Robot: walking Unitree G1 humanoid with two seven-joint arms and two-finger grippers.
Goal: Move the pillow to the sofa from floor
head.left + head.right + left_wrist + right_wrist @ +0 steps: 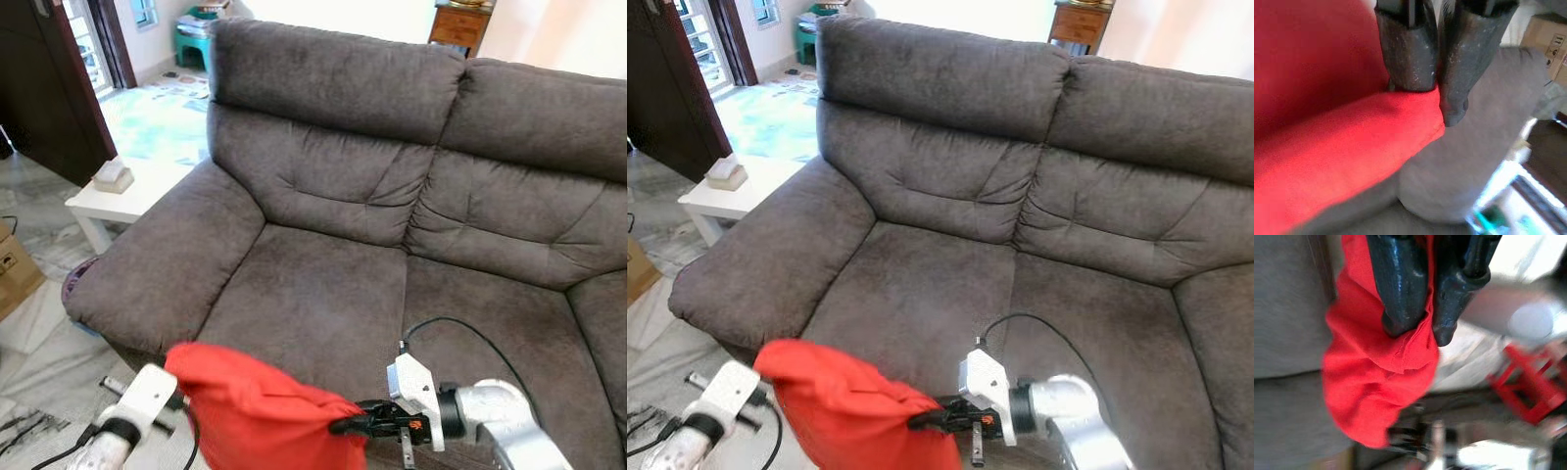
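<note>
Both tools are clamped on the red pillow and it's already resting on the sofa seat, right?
Not quite. Both the left tool and right tool are shut on the red pillow, but the left eye view shows it held up in front of the sofa, not resting on the seat.

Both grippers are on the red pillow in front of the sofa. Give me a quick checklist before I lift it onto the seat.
1. Left gripper pinching the red pillow edge: ok.
2. Right gripper clamped on pillow fabric: ok.
3. Pillow off the floor: cannot tell; its bottom is cut off.
4. Sofa seat free for landing: ok.
5. Black cable on the right arm clear of the pillow: ok.
</note>
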